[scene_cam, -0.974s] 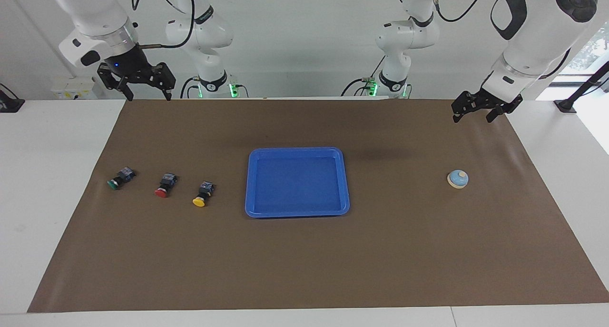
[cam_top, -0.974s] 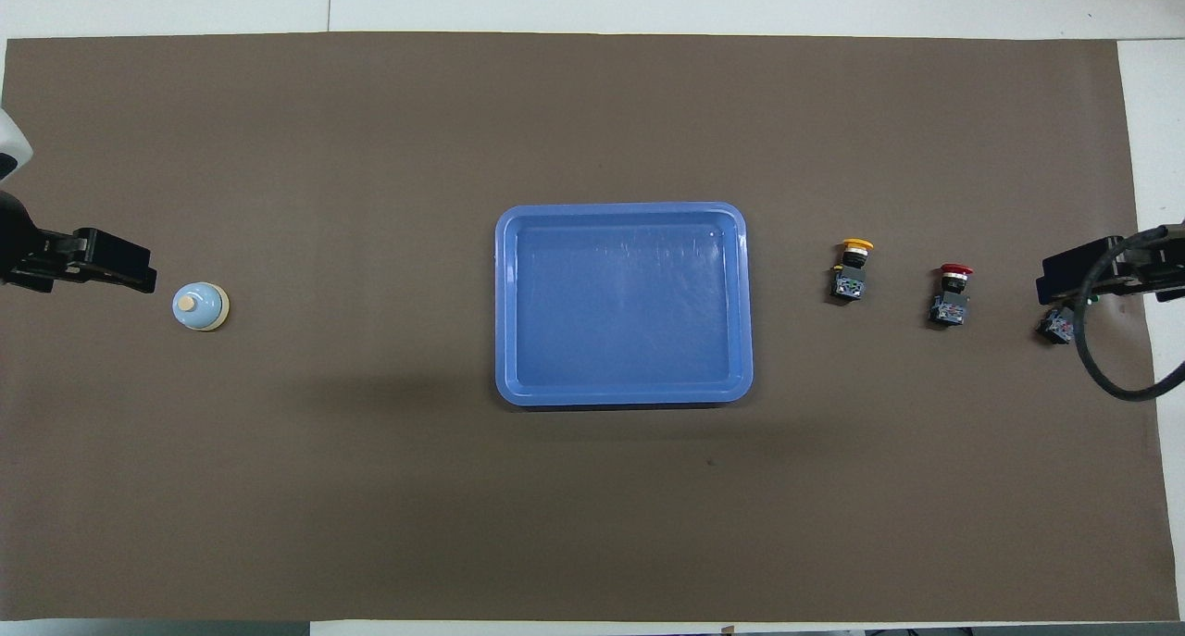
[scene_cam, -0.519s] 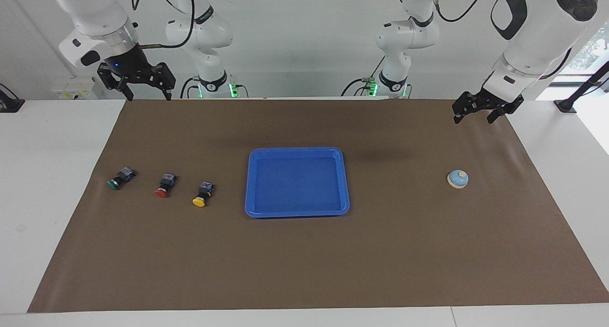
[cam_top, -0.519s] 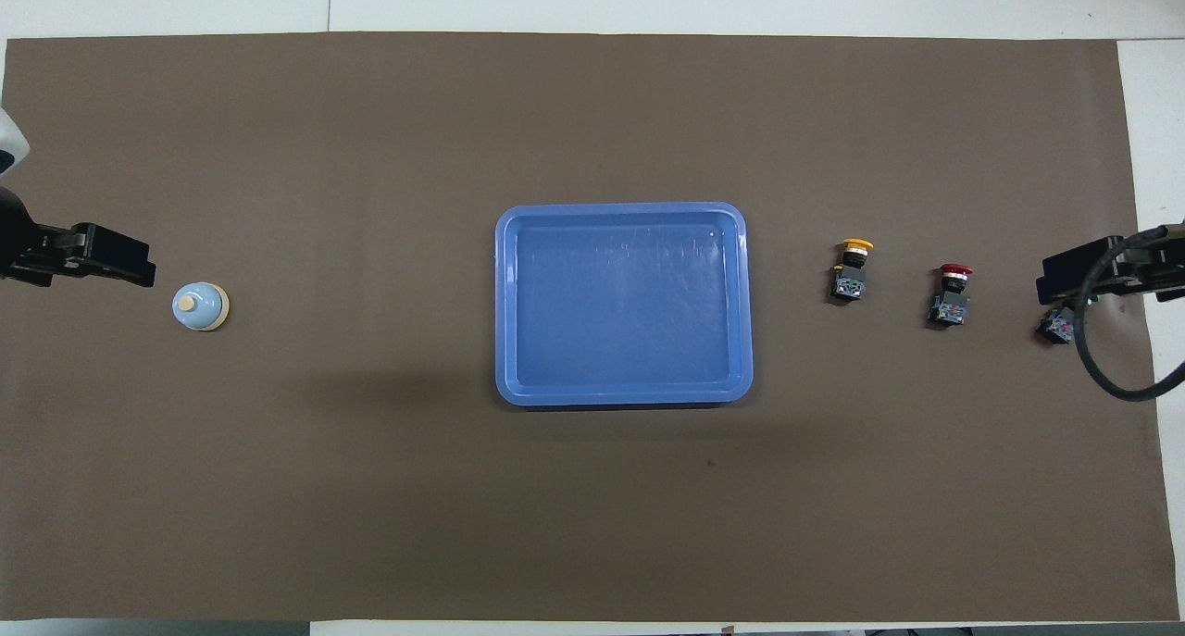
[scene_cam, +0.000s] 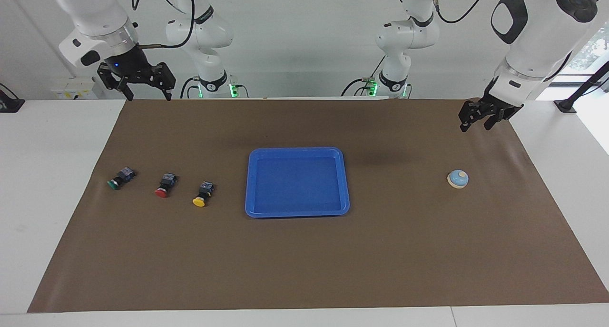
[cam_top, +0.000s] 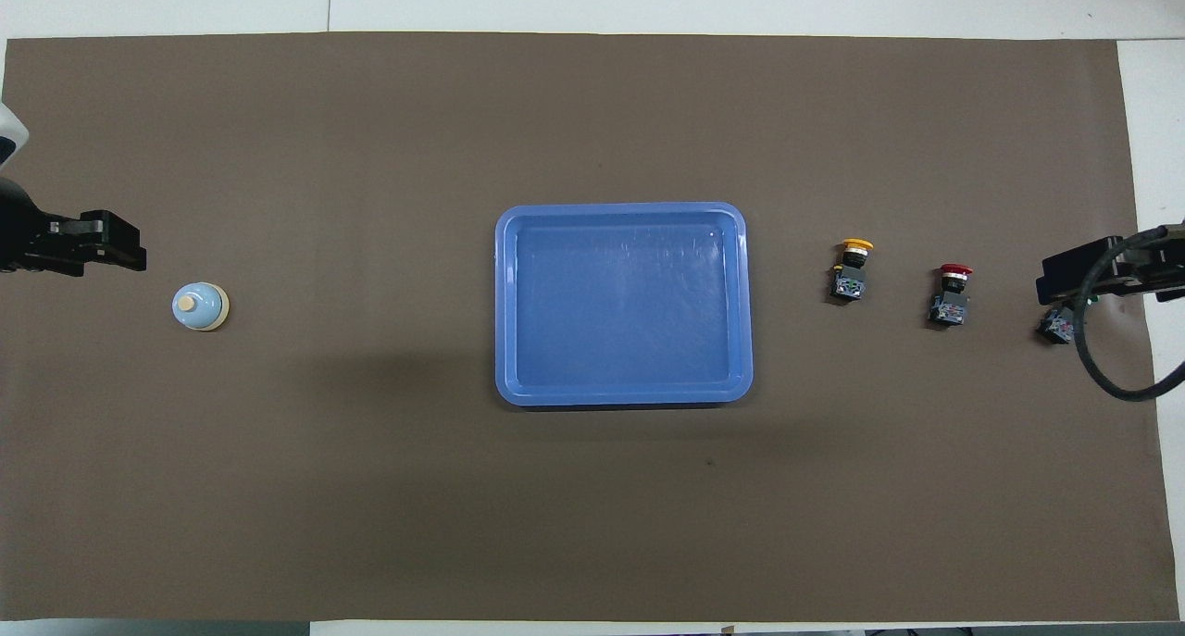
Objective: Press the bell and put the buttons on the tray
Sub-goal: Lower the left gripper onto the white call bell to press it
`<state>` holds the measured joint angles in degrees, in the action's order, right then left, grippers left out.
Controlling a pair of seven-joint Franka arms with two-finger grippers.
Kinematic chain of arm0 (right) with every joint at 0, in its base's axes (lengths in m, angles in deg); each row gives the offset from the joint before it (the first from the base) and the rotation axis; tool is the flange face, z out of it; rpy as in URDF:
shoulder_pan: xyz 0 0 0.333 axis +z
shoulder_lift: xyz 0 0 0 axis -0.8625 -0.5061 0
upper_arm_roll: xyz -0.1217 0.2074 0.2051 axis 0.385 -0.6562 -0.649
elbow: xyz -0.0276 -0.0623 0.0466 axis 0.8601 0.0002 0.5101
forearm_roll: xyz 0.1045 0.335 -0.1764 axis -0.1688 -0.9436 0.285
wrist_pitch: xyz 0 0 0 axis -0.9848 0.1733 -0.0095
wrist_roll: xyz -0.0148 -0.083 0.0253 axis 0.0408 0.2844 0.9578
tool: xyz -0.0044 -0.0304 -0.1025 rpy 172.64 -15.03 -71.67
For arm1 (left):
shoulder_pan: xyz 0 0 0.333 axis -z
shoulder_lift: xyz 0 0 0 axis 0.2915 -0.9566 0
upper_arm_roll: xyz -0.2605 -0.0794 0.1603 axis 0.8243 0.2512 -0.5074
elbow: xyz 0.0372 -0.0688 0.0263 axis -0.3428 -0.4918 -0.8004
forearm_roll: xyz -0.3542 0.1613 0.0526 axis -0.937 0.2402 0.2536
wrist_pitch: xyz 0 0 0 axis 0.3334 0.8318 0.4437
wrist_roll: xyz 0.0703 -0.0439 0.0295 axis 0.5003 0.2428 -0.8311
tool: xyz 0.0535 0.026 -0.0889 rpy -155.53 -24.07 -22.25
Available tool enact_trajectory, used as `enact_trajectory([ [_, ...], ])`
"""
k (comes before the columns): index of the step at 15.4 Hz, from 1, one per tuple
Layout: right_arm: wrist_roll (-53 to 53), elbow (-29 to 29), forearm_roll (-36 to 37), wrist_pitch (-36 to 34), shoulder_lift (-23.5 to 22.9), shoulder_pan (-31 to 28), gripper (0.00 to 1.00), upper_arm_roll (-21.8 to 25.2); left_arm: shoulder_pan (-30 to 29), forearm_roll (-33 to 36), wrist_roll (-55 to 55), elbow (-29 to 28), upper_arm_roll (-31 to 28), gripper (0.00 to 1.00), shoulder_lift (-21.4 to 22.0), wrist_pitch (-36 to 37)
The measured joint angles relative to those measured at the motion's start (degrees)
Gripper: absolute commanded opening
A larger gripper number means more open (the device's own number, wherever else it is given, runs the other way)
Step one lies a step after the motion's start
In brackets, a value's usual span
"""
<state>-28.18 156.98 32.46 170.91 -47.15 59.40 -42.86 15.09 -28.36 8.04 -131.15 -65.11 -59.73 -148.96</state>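
Left gripper (scene_cam: 477,123) up in the air over the brown mat (scene_cam: 304,251) at the left arm's end, fingers spread with nothing between them; in the facing view it sits at about 1 o'clock from the bell (scene_cam: 457,179), well clear of it; overhead view puts the same gripper (cam_top: 111,255) at roughly 10 o'clock from the bell (cam_top: 200,306), not touching.

Right gripper (scene_cam: 145,86) raised over the mat's robot-side edge at the right arm's end, fingers wide apart, empty; overhead its black body (cam_top: 1083,268) covers part of the green button (cam_top: 1055,325).

Bell upright on the mat, blue dome, cream knob on top, alone at the left arm's end; blue tray (scene_cam: 297,212) mid-mat, nothing in it, at 9 o'clock from the bell in the facing view, well apart.

Three buttons lie on their sides in a row at 9 o'clock from the tray in the facing view: yellow button (scene_cam: 203,193) nearest the tray, red button (scene_cam: 165,184) next, green button (scene_cam: 121,177) outermost; all on the mat, apart from each other, caps pointing away from the robots.
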Motion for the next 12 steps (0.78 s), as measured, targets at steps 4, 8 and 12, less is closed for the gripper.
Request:
enact_trajectory([
  [4, 0.0, 0.0, 0.0, 0.0, 0.0, 0.0, 1.0, 0.0, -1.11, 0.19, 4.03, -8.41, -1.57, 0.0, -1.47, -8.61],
  [8, 0.0, 0.0, 0.0, 0.0, 0.0, 0.0, 1.0, 0.0, -4.46, 0.21, 7.13, -14.23, -1.89, 0.0, -4.42, -18.63],
  [12, 0.0, 0.0, 0.0, 0.0, 0.0, 0.0, 1.0, 0.0, -5.64, 0.22, 7.33, -18.07, -1.93, 0.0, -6.94, -26.7],
])
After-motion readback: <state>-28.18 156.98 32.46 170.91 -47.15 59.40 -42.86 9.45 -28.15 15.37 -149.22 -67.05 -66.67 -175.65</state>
